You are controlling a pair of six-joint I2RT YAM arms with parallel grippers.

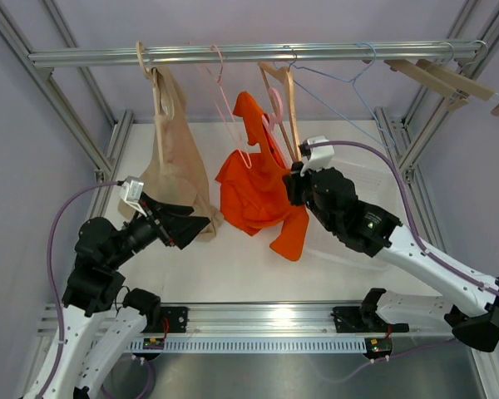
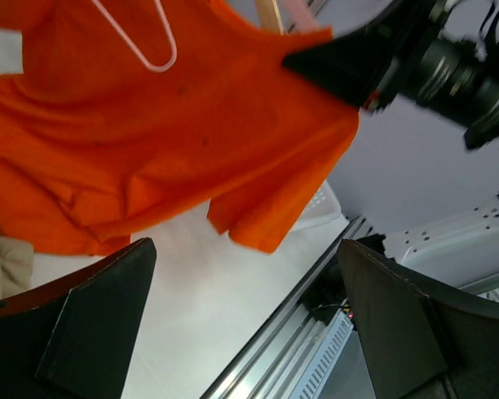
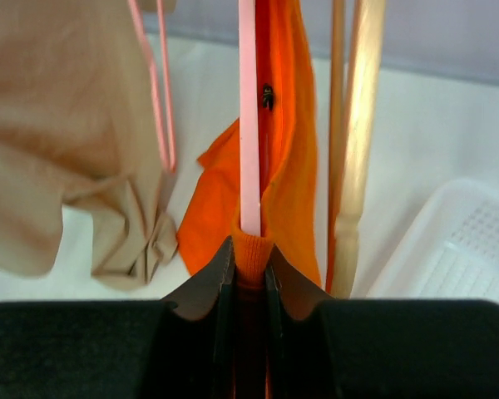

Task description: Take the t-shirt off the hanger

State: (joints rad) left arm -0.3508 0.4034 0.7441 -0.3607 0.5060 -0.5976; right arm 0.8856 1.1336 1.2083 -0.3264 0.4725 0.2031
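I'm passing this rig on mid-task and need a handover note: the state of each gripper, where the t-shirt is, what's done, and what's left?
Left gripper: open, empty, raised, facing the t-shirt.
Right gripper: shut on a fold of the t-shirt, right beside the hanger.
T-shirt: bunched, hanging on the hanger under the rail.
Done: right grip taken.
Left: pull the t-shirt off the hanger.

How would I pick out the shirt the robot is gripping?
Look along the metal rail across the back. Near its middle hangs the t-shirt, pinched by the right gripper. Unlike the beige garment beside it, it is bright orange.
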